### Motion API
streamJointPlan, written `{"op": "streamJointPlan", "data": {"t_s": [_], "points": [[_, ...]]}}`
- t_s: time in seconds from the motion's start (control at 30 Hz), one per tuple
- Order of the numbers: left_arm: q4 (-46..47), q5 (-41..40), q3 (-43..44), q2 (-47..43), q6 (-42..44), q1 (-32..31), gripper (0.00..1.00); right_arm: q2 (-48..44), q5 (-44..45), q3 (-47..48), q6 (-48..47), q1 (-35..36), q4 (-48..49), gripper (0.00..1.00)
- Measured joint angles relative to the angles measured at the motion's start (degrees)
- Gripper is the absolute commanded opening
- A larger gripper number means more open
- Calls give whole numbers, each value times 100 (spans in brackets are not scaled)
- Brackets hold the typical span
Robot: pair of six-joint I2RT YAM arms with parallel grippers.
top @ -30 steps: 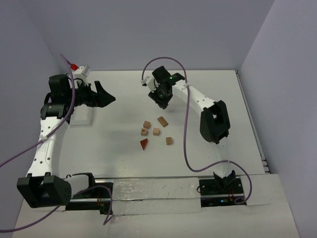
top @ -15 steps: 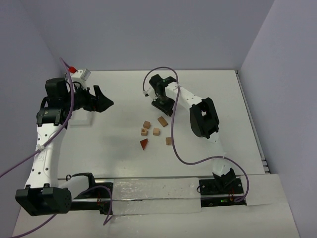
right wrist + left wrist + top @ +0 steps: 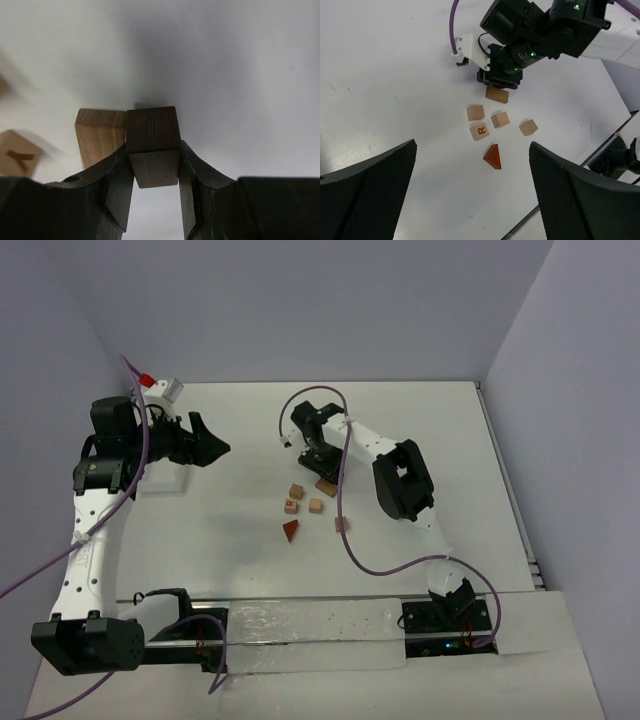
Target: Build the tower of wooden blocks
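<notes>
Several small wooden blocks lie loose on the white table (image 3: 230, 530). They are tan cubes (image 3: 475, 112) (image 3: 500, 119) (image 3: 528, 127), a cube marked R (image 3: 479, 131) and a reddish-brown wedge (image 3: 493, 156). My right gripper (image 3: 322, 458) reaches down at the far side of the group. In the right wrist view its fingers (image 3: 119, 175) press both sides of a reddish-brown block (image 3: 152, 132), which rests on the table with a tan block (image 3: 99, 135) beside it. This block is hidden in the left wrist view (image 3: 497, 94). My left gripper (image 3: 205, 440) is open and empty, held high at the left.
A white stand (image 3: 165, 475) sits under the left arm at the far left. Purple cables (image 3: 345, 510) loop from the right arm over the table beside the blocks. Walls close off the back and both sides.
My right gripper has moved down with the reddish-brown block at the back of the group. My left arm drew slightly left, then stayed still.
</notes>
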Motion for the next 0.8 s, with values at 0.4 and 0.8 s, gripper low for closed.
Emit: {"op": "streamJointPlan", "data": {"t_s": [0.4, 0.8], "points": [[-1, 79, 4, 5, -61, 0, 99, -101, -622, -339, 976, 487, -48, 0], [1, 116, 4, 73, -155, 0, 99, -646, -1647, -1377, 2026, 518, 71, 0]]}}
